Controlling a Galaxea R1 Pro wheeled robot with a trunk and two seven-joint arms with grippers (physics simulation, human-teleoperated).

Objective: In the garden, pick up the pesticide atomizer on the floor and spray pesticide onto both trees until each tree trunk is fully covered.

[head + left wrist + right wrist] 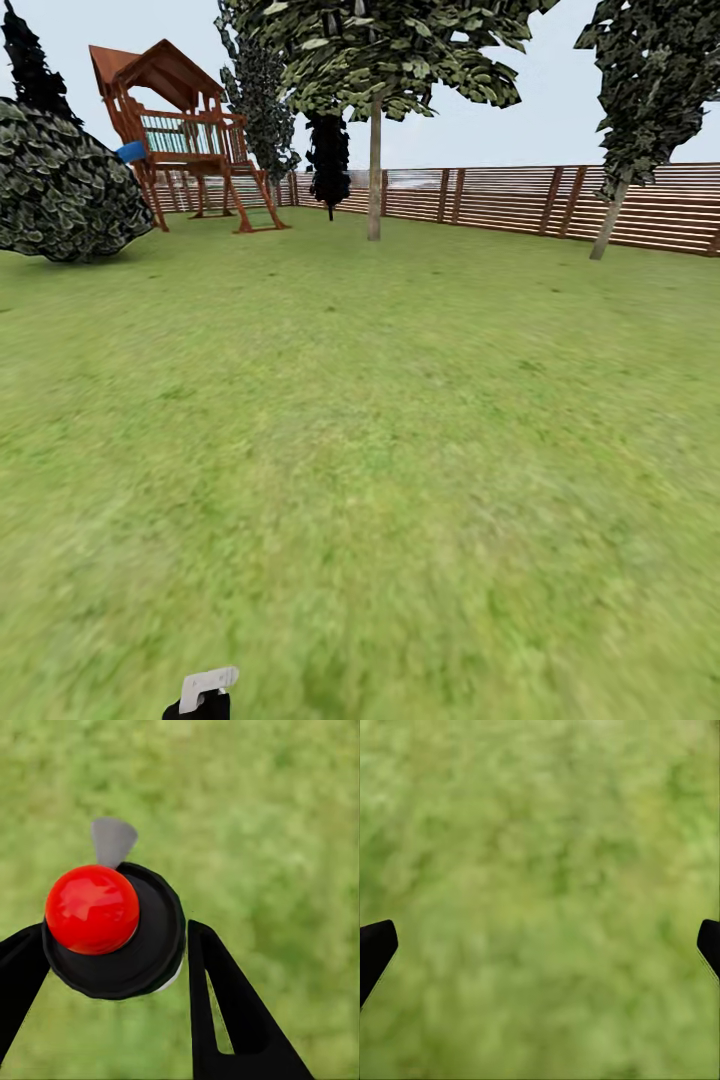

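Head view: a wide stretch of grass floor point(360, 450) is seen, ringed at the far side by a brown slatted fence point(520, 200), with a wooden play tower point(185, 135) at the far left and a round bush point(60, 190) beside it. Two bare-trunked trees are seen well ahead, one tree trunk point(374, 170) near the middle and a second, leaning tree trunk point(607, 222) further right by the fence; no white mist is seen on either. At the bottom edge a small white part of the pesticide atomizer point(208, 683) is seen above a dark piece of the left arm. Left wrist view: the atomizer's black round cap with its red knob point(92, 909) and a grey nozzle point(113, 840) is seen between the fingers of the left end effector point(112, 960), which appears closed around it, the cap being touched on both sides. The body is judged to be rigid, light plastic, smooth and somewhat slippery, so a hold below the cap on the neck or body would be safest, with the nozzle left free. Right wrist view: only blurred grass point(540, 870) lies beyond the right end effector point(540, 945), whose fingertips are spread wide apart and hold nothing.
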